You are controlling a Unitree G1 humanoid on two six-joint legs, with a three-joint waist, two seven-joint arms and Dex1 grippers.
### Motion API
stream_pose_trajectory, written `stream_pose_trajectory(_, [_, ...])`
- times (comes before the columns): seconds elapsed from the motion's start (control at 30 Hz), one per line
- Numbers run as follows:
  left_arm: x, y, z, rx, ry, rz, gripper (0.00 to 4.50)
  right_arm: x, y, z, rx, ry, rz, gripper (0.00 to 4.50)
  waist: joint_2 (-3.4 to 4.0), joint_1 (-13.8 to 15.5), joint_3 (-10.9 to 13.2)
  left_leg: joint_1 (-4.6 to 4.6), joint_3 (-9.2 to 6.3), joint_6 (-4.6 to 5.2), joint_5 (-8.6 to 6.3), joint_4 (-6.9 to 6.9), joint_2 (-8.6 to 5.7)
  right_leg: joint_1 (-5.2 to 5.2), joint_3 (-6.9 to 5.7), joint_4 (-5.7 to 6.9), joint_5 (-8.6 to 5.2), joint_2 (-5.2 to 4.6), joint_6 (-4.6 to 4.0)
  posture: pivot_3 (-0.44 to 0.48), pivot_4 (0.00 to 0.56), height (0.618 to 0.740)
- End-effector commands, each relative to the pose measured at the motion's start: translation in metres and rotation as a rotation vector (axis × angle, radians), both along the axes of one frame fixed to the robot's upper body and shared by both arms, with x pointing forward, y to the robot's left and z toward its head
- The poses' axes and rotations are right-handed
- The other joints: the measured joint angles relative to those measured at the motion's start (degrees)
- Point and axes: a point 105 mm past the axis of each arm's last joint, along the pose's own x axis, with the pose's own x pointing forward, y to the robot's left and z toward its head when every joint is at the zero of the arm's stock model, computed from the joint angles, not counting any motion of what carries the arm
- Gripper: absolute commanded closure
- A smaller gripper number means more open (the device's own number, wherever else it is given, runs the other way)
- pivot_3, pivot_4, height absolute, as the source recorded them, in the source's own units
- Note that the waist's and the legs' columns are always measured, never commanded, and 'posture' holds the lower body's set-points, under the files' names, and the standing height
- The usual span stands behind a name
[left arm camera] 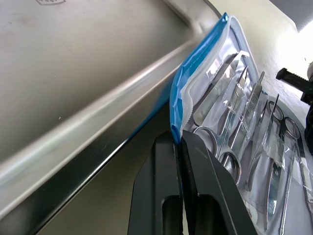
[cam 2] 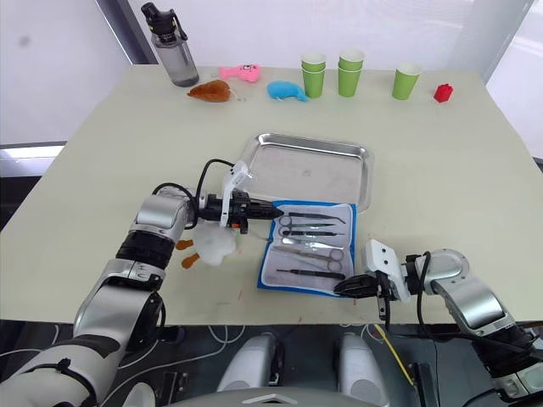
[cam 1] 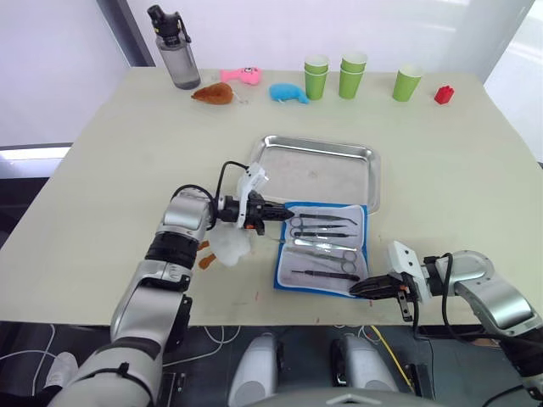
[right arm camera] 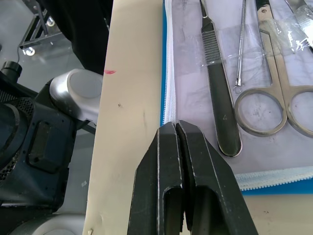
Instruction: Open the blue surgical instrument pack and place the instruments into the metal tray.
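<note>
pack (cam 1: pixel 322 250) is laid open on bench (cam 1: pixel 102 186), just near of tray (cam 1: pixel 318 170), instruments (cam 1: pixel 327 242) kept inside. left edge is pinched by left end effector (cam 1: pixel 284 218), near right corner by right end effector (cam 1: pixel 356 289).

1. The tray (left arm camera: pixel 88 73) is cut off by the left wrist view's edges; one rim stretch and part of the floor show.
2. The pack (right arm camera: pixel 205 122) runs past the right wrist view's edges; its far part is out of frame.
3. The instruments (right arm camera: pixel 259 105) are cropped there: scissor blades fall outside.
4. Whether the right gripper (cam 1: pixel 359 289) pinches the pack's edge cannot be told; its closed tips overlap the zipper.
</note>
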Motion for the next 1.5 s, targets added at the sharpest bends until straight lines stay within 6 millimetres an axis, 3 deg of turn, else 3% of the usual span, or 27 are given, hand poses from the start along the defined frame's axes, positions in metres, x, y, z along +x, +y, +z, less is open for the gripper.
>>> stream_pose_trajectory(0.03, [0.000,0.004,0.001,-0.013,-0.003,0.025,4.20,-0.008,0.001,-0.012,-0.019,0.046,0.008,4.48,0.00,-0.02,0.00,0.00,0.00,0.00,0.00,0.00,0.00,0.00,0.00,0.00,0.00,0.00,0.00,0.000,0.150,0.734])
stream_pose_trajectory(0.1, [-0.001,0.005,0.001,-0.015,-0.004,0.022,3.57,-0.007,0.001,-0.012,-0.018,0.045,0.007,4.50,0.00,-0.08,0.00,0.00,0.00,0.00,0.00,0.00,0.00,0.00,0.00,-0.01,0.00,0.00,0.00,0.000,0.150,0.734])
stream_pose_trajectory(0.37, [-0.002,0.007,0.002,-0.014,-0.010,0.021,0.25,-0.006,0.002,-0.012,-0.016,0.041,0.004,4.50,0.00,-0.07,0.00,0.01,-0.01,0.00,0.00,0.00,0.00,0.00,0.00,0.00,0.00,0.00,0.00,0.000,0.150,0.734])
stream_pose_trajectory(0.4, [-0.002,0.007,0.003,-0.014,-0.011,0.019,0.01,-0.006,0.002,-0.012,-0.016,0.041,0.004,4.50,0.00,-0.07,0.00,0.03,-0.01,-0.01,0.01,0.00,0.00,0.00,0.01,0.02,0.00,0.00,-0.01,0.000,0.150,0.734])
stream_pose_trajectory(0.83, [-0.013,0.012,0.010,-0.042,-0.018,-0.012,0.01,-0.007,0.003,-0.011,-0.010,0.040,0.003,4.50,0.00,-0.30,0.01,0.02,0.03,-0.01,0.01,-0.01,0.01,-0.01,0.07,-0.02,0.00,0.01,-0.01,0.000,0.150,0.734])
stream_pose_trajectory(1.0, [-0.024,0.027,0.020,-0.040,-0.068,-0.046,0.01,-0.007,0.004,-0.009,0.003,0.042,0.003,4.50,0.00,-0.33,0.01,0.03,0.04,-0.01,0.01,-0.06,0.02,-0.02,0.08,-0.04,0.00,0.01,-0.02,0.000,0.150,0.734])
stream_pose_trajectory(1.4, [-0.046,0.050,0.037,-0.079,-0.262,-0.156,0.01,-0.006,0.002,0.019,0.099,-0.020,-0.019,4.50,0.03,-0.06,0.08,-0.09,0.03,-0.01,0.00,-0.08,0.03,-0.09,0.04,-0.09,-0.01,-0.02,-0.02,0.000,0.150,0.734])
stream_pose_trajectory(1.5, [-0.052,0.051,0.040,-0.087,-0.309,-0.195,0.00,-0.007,-0.002,0.030,0.126,-0.037,-0.020,3.64,0.04,-0.02,0.10,-0.11,0.05,-0.01,0.00,-0.08,0.03,-0.11,0.05,-0.09,-0.01,-0.03,-0.02,0.000,0.150,0.734])
